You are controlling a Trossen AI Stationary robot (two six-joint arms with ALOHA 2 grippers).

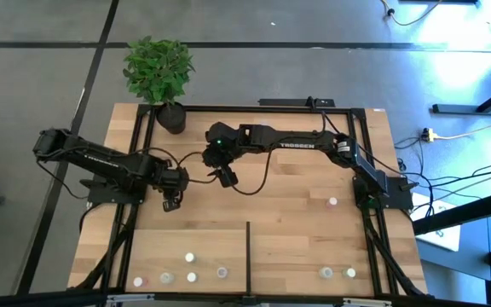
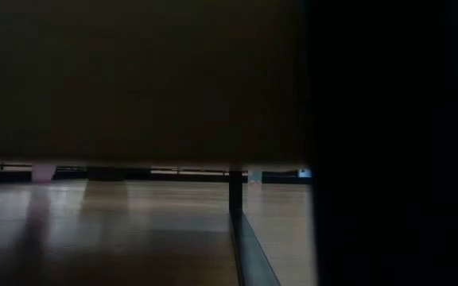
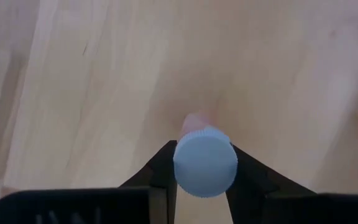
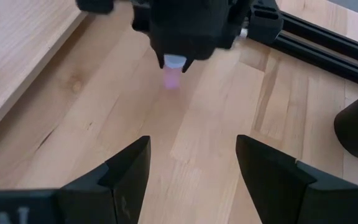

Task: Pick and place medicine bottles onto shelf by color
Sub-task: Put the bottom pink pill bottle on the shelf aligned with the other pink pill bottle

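**Arm:** Fingers first: my left gripper (image 3: 204,186) has its two fingers on either side of a medicine bottle (image 3: 204,160), pinching it just under its pale cap, and the pinkish body shows beyond. From the right wrist view the same bottle (image 4: 172,71) hangs under my left gripper (image 4: 174,62) over bare boards.

**Partner:** Where on the shelf is that?

**Arm:** Toward the shelf's (image 1: 297,205) left rail, roughly midway between its far and near edges. My right gripper (image 1: 226,176) hovers just beside it, nearer the far edge, fingers spread and holding nothing.

**Partner:** Which step, then?

**Arm:** I judge this the pick: the grip looks made, the carry not begun. Next comes a lift and a move to the near edge, where other bottles (image 1: 191,277) stand left of the divider bar (image 1: 247,256) and two more (image 1: 337,273) right of it. This one should join its own colour.

**Partner:** Anything you can't make out?

**Arm:** Whether the bottle's base touches the wood. The low view is mostly blocked by something dark, and the placed bottles' colours are too small to sort.
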